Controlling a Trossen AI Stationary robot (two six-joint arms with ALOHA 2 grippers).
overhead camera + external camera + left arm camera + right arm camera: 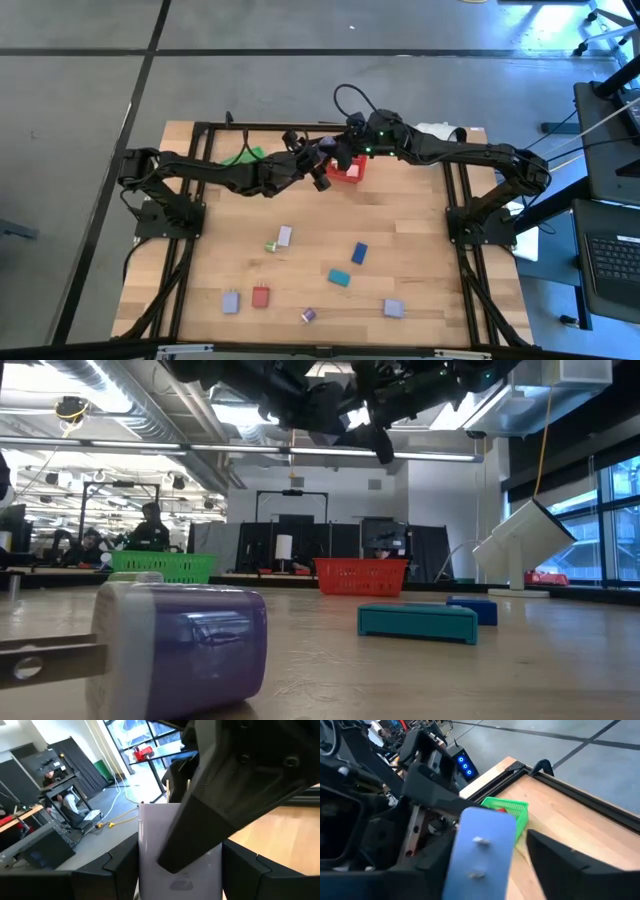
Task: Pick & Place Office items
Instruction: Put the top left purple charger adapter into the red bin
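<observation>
I see both grippers meeting high above the red mesh basket — left gripper holding and right gripper closing on one pale lavender plastic block.

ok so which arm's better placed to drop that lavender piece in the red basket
Probably the right. The right gripper hangs over the red basket, while the left gripper, holding the lavender piece, sits just beside that basket, toward the green basket.

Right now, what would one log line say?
left gripper: holds lavender block | right gripper: meeting it, above red mesh basket | handover
</observation>
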